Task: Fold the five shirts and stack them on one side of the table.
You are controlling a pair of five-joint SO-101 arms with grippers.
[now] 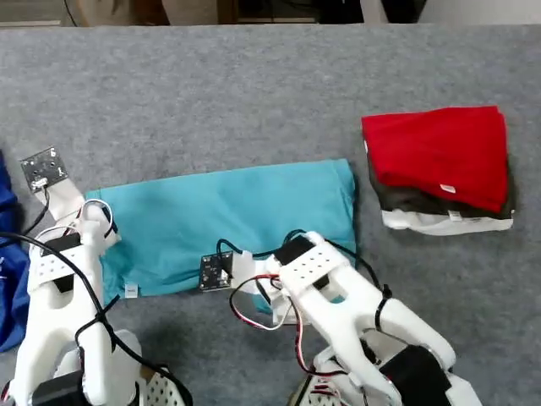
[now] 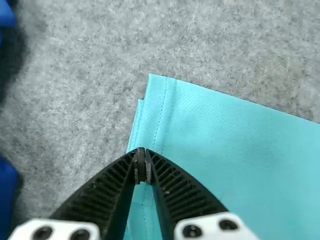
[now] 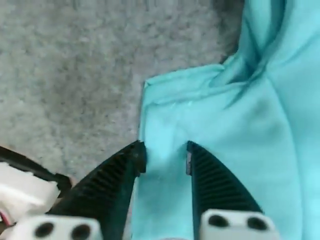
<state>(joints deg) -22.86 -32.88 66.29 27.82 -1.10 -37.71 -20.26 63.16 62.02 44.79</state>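
Our left hand [image 2: 140, 169] pinches the hem of the teal shirt [image 2: 225, 150] — right hand [image 3: 165, 156], narrowly open, straddles its edge; folded stack [image 1: 439, 165] well apart.

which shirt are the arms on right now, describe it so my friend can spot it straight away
On the grey table, look near the two white arms. The teal shirt lies spread flat in a wide strip, the left pincer at its end, the right pincer on its near edge. It is the only teal piece, lying apart from the red-topped stack.

Robot lab bench, grey felt table [image 1: 254, 93], 2 wired arms [image 1: 59, 313]
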